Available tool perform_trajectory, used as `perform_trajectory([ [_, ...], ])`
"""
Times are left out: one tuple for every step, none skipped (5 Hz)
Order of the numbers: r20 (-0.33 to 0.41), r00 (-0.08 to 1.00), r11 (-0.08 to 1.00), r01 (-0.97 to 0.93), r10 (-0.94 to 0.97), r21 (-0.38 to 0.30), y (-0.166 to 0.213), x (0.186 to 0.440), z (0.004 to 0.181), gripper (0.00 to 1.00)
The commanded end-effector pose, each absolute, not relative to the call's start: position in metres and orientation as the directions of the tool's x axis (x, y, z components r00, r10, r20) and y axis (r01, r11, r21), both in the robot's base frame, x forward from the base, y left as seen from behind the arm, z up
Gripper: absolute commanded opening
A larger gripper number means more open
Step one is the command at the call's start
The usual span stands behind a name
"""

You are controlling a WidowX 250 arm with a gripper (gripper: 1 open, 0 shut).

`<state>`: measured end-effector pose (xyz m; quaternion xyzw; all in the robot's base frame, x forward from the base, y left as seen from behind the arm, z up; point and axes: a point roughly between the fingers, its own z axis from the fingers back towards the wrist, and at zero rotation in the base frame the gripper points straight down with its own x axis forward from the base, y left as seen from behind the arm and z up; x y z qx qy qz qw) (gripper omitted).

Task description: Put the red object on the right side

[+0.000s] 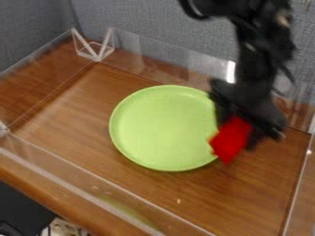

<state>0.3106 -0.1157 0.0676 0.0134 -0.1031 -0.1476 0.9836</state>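
1. Red object (230,140): clamped between my fingers, tilted, held beside the right rim of the green plate (154,129).
2. My gripper (241,127) points steeply downward, jaws closed on the upper end of the block.
3. Block position: above the wooden tabletop (74,92), just off the plate's right edge; whether it touches the wood cannot be determined.
4. Clear acrylic walls (50,175) surround the table.

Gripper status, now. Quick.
Gripper: closed on the red block, holding it in the air at the right edge of the green plate.
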Motion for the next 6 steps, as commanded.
perform_trajectory([
  [0.256,0.925,0.959,0.284,-0.280,0.021,-0.130,0.303,0.064,0.00],
  [0.242,0.934,0.963,0.270,-0.262,0.001,-0.131,0.291,0.057,1.00],
  [0.236,0.930,0.958,0.288,-0.281,0.004,-0.129,0.303,0.060,1.00],
  [0.221,0.930,0.954,0.301,-0.294,0.003,-0.127,0.314,0.059,1.00],
  [0.203,0.928,0.947,0.320,-0.313,-0.004,-0.123,0.314,0.050,1.00],
  [0.193,0.923,0.940,0.342,-0.334,-0.005,-0.121,0.315,0.045,1.00],
])
